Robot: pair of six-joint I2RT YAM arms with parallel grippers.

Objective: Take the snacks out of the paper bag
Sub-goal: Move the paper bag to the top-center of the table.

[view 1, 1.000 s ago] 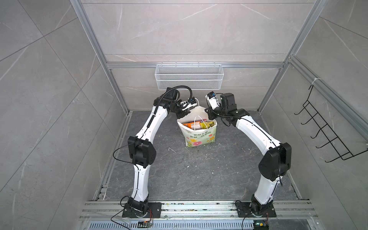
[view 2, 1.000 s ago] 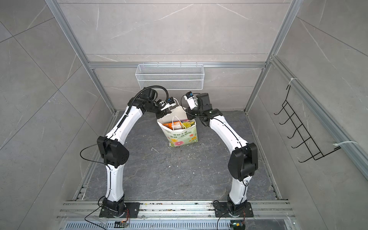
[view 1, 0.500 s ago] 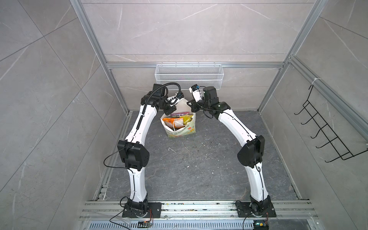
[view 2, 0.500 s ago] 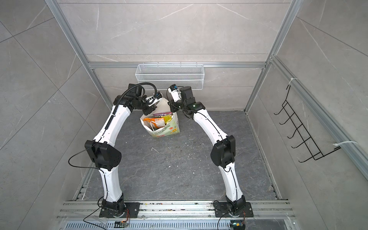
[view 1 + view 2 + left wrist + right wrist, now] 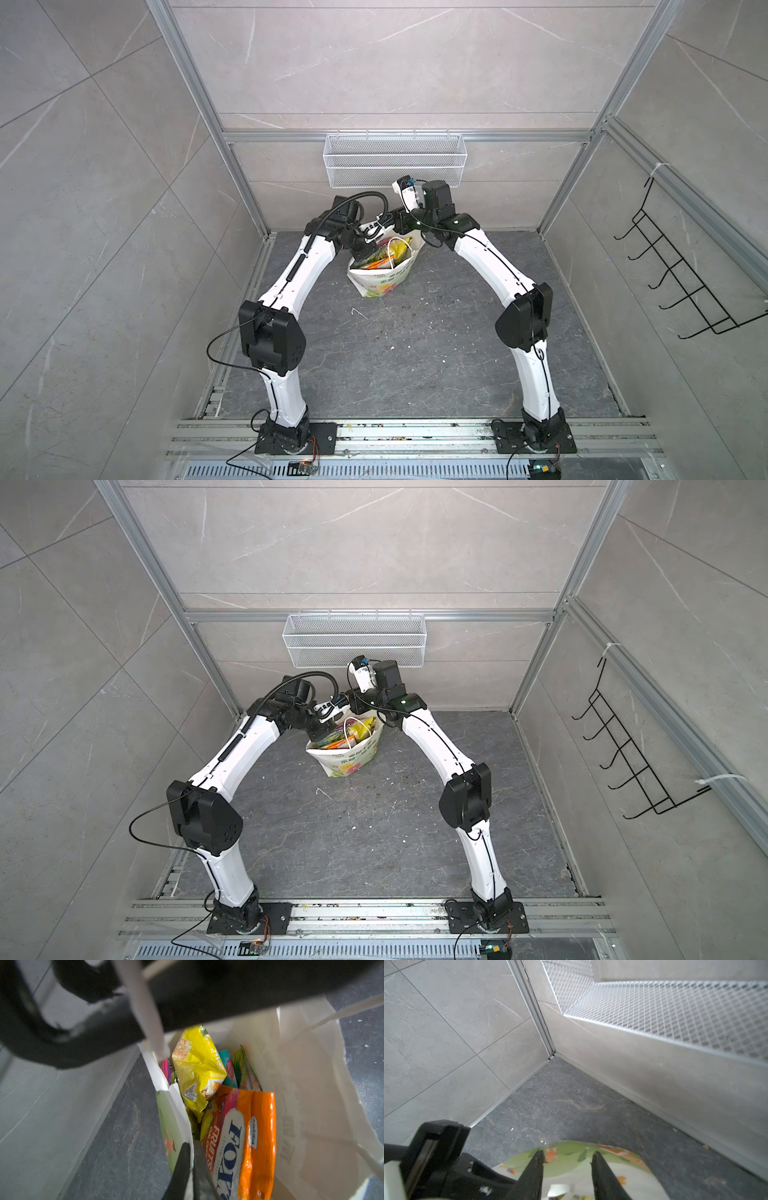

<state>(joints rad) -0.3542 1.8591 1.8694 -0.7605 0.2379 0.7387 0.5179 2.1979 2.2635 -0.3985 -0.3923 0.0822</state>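
The paper bag [image 5: 384, 276] [image 5: 348, 759] stands open at the back of the floor, left of centre. Snacks fill it: an orange FOX'S packet [image 5: 249, 1136], a yellow packet [image 5: 197, 1064], with teal [image 5: 228, 1068], purple [image 5: 166, 1068] and green [image 5: 247, 1072] ones behind. My left gripper [image 5: 192, 1153] [image 5: 365, 251] is shut on the bag's rim, with the paper pinched between its fingers. My right gripper [image 5: 568, 1156] [image 5: 392, 227] hangs open over the bag's back rim, nothing between its fingers. A white cord handle [image 5: 390, 253] loops up over the packets.
A white wire-mesh basket [image 5: 394, 160] [image 5: 675, 1012] hangs on the back wall just above my right wrist. A black wire hook rack [image 5: 681, 274] is on the right wall. The left wall rail [image 5: 253, 266] runs close to my left arm. Small white scraps [image 5: 359, 312] lie on the floor.
Both arms carried the bag leftward, then slightly back toward the middle. My right gripper has opened and no longer holds the bag. The left gripper keeps its grip.
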